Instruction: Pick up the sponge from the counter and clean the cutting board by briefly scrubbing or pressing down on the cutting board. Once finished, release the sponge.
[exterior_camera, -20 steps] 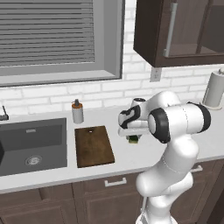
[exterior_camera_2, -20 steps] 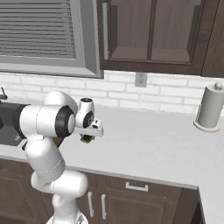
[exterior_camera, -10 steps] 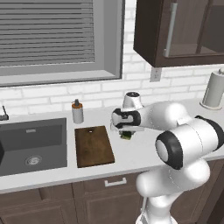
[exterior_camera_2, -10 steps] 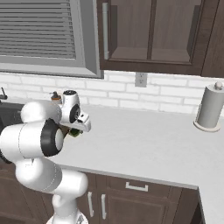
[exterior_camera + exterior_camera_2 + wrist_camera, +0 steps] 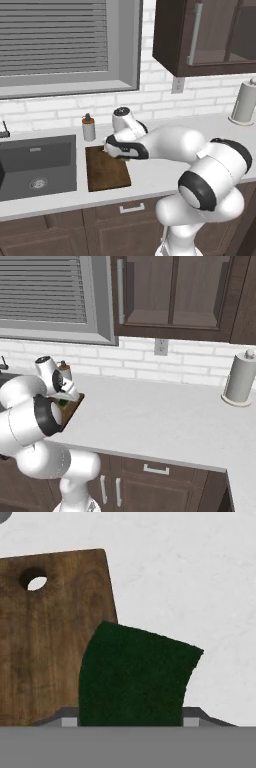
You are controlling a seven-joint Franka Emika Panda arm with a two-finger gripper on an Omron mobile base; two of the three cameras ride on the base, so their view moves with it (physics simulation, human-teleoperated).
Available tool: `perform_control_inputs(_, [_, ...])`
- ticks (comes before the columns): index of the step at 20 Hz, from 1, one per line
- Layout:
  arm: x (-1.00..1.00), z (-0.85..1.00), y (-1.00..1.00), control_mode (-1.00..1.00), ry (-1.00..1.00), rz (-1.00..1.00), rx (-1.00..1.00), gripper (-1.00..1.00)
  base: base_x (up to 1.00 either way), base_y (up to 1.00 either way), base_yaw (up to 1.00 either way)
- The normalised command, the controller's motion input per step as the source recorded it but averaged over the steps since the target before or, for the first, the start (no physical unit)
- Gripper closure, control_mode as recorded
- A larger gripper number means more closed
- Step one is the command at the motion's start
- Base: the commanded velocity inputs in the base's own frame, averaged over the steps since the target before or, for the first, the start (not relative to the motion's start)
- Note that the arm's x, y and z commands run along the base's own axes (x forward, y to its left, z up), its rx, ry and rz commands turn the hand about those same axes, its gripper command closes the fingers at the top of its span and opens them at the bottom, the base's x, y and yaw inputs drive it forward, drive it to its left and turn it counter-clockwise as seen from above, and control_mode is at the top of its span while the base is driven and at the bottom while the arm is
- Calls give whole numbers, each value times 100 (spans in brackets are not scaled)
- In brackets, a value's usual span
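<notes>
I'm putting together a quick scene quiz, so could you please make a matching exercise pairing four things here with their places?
Things:
1. sponge
2. cutting board
3. paper towel roll
4. soap bottle

Places:
A. standing behind the board, by the wall
B. lying flat on the counter beside the sink
C. upright at the far right of the counter
D. held in the jaws over the board's edge

Pairs: 1-D, 2-B, 3-C, 4-A

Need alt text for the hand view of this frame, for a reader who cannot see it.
A dark green sponge held in the gripper fills the lower middle, seen from above over the edge of the dark brown cutting board on the pale counter. The board lies at left, its small hole near the top left corner.
</notes>
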Motion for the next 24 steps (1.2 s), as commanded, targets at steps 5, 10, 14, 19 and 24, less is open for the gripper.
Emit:
perform_control_inputs(5, [-30, -14, 40, -100, 0, 17, 0, 100, 0, 0, 0])
perform_control_inputs(10, [-42, -10, 33, -100, -13, 8, 0, 100, 0, 0, 0])
perform_control_inputs(14, [-63, 0, 24, -100, -22, 0, -5, 100, 0, 0, 0])
perform_control_inputs(19, [-44, 0, 19, -100, -13, 0, -6, 100, 0, 0, 0])
perform_control_inputs(24, [7, 0, 10, -100, 4, 0, -2, 100, 0, 0, 0])
